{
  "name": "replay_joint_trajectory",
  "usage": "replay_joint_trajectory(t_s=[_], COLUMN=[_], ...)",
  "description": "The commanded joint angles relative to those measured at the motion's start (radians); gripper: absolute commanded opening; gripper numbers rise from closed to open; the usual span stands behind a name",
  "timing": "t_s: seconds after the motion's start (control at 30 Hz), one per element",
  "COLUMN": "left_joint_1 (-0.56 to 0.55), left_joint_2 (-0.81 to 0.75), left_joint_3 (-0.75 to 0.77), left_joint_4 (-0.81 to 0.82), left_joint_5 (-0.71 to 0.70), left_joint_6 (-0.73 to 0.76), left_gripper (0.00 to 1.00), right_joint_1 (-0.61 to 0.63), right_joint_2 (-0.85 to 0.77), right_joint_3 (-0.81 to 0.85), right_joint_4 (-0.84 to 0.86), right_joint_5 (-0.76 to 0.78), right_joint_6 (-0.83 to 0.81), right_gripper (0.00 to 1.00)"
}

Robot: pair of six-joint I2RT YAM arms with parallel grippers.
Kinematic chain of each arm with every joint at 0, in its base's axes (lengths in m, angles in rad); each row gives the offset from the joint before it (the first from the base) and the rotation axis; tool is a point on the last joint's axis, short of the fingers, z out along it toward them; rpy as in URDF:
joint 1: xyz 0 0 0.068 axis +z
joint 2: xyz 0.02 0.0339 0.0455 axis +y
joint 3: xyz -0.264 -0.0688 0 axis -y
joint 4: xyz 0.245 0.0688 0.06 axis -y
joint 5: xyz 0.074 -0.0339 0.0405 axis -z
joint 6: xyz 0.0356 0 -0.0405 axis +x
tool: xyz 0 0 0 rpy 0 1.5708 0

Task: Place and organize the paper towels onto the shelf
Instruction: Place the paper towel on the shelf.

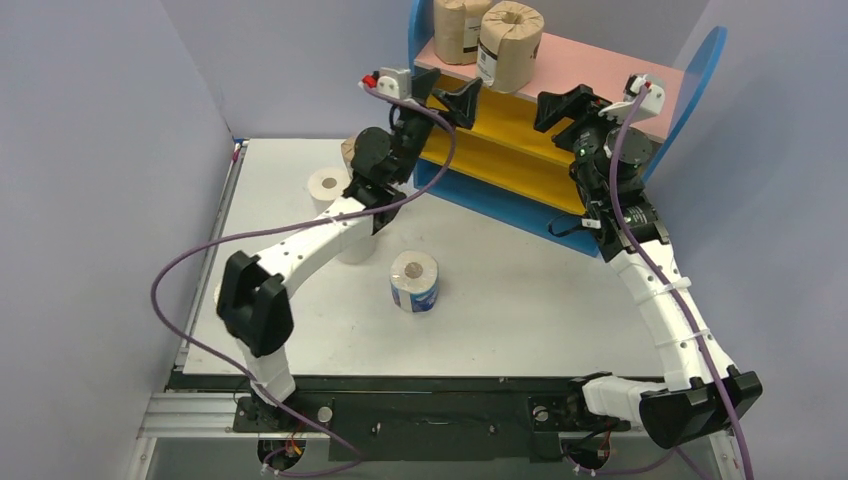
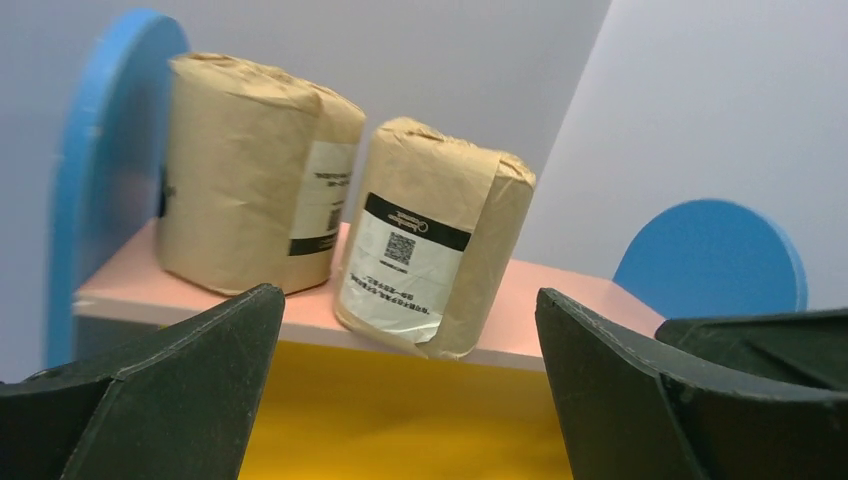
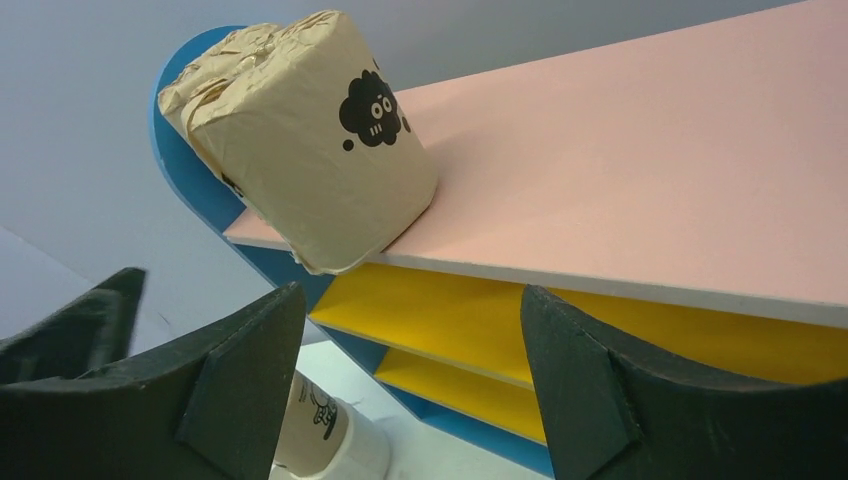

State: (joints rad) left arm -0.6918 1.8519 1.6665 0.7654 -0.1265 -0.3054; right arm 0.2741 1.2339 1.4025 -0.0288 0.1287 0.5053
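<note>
The shelf [image 1: 600, 70] stands at the back, with a pink top board [image 2: 590, 305], yellow lower boards [image 3: 470, 320] and blue side panels. Two brown-wrapped paper towels [image 1: 510, 45] [image 1: 460, 28] stand upright on the left of the top board; both show in the left wrist view [image 2: 435, 235] [image 2: 245, 170], and the front one also in the right wrist view [image 3: 310, 140]. My left gripper [image 1: 452, 95] [image 2: 410, 400] is open and empty just below the board's front edge, facing these rolls. My right gripper [image 1: 572, 108] [image 3: 410, 390] is open and empty in front of the shelf's middle.
A blue-and-white wrapped roll [image 1: 414, 280] lies on the white table. A white roll [image 1: 325, 188] stands at the left, another roll [image 1: 355, 248] sits partly under my left arm, and a brownish roll [image 1: 349, 150] is mostly hidden behind it. Grey walls enclose the table.
</note>
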Motion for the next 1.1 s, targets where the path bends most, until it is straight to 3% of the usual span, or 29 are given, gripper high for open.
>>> replay_joint_trajectory(t_s=[0.0,0.13,0.3,0.53,0.73,0.9,1.07], left_joint_1=[-0.002,0.001,0.004,0.005,0.010,0.010,0.010], left_joint_2=[-0.234,-0.420,-0.621,-0.867,-1.061,-1.113,-1.199], left_joint_3=[-0.133,-0.328,-0.518,-0.646,-0.764,-0.744,-0.837], left_joint_4=[-0.042,-0.161,-0.362,-0.687,-0.796,-0.932,-0.975], left_joint_5=[-0.166,-0.193,-0.222,-0.198,-0.185,-0.110,-0.085], left_joint_6=[-0.046,-0.122,-0.246,-0.222,-0.216,-0.200,-0.231], left_gripper=[1.00,0.96,0.96,0.96,0.96,0.96,0.96], right_joint_1=[0.038,0.069,0.076,0.093,0.094,0.096,0.102], right_joint_2=[-0.062,-0.013,0.057,0.183,0.254,0.274,0.299], right_joint_3=[-0.050,0.068,0.110,0.242,0.307,0.289,0.287], right_joint_4=[0.134,-0.010,0.015,-0.052,-0.101,-0.050,-0.008], right_joint_5=[0.038,0.037,-0.025,-0.055,-0.046,-0.021,0.001], right_joint_6=[-0.040,-0.111,-0.146,-0.185,-0.234,-0.276,-0.298], right_gripper=[0.77,0.80,0.82,0.85,0.85,0.84,0.84])
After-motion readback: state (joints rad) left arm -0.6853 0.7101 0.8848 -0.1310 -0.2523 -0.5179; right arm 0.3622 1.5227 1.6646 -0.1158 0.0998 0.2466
